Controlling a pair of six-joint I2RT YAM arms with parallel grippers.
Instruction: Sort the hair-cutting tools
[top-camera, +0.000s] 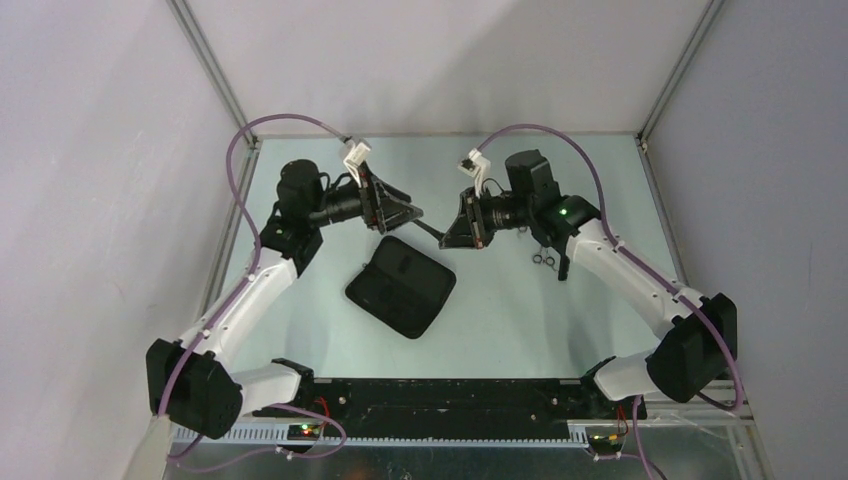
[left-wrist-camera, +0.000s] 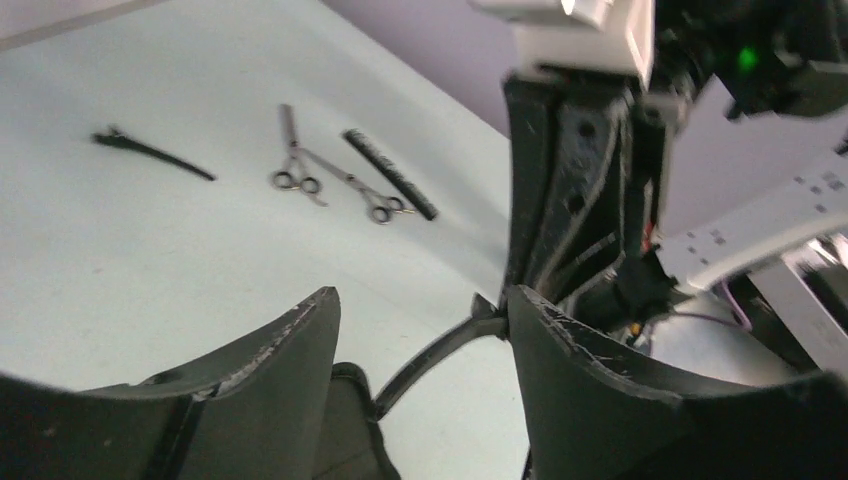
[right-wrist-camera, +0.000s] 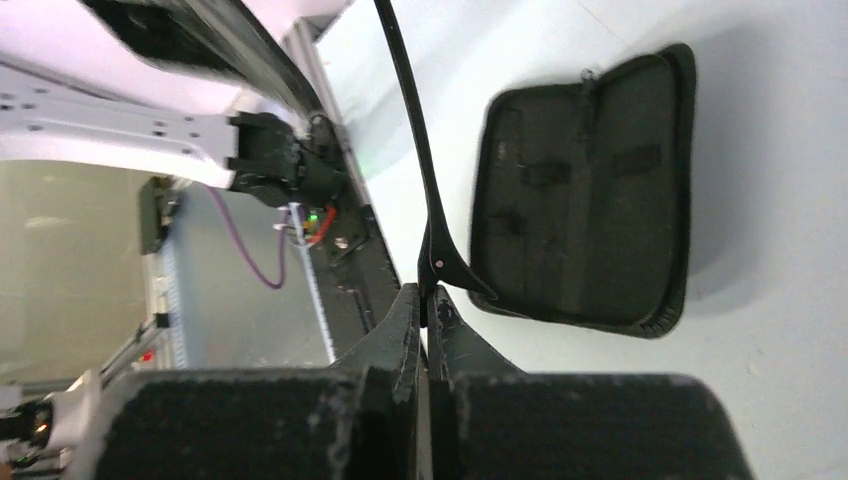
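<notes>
Above the table's middle my two grippers meet tip to tip. My right gripper (right-wrist-camera: 425, 295) is shut on the wide end of a thin black clip (right-wrist-camera: 405, 130). That clip (left-wrist-camera: 440, 350) crosses the gap of my left gripper (left-wrist-camera: 420, 305), which is open, and neither pad presses it. In the top view the clip (top-camera: 428, 228) bridges the left gripper (top-camera: 408, 213) and the right gripper (top-camera: 447, 235). On the table beyond lie another black clip (left-wrist-camera: 150, 152), two silver scissors (left-wrist-camera: 295, 165) (left-wrist-camera: 368, 192) and a black comb (left-wrist-camera: 390, 173).
A black zip case (top-camera: 400, 286) lies flat below the grippers, its inner straps showing in the right wrist view (right-wrist-camera: 585, 190). The scissors (top-camera: 546, 260) lie partly under the right arm (top-camera: 620, 265). Grey walls and metal posts enclose the table.
</notes>
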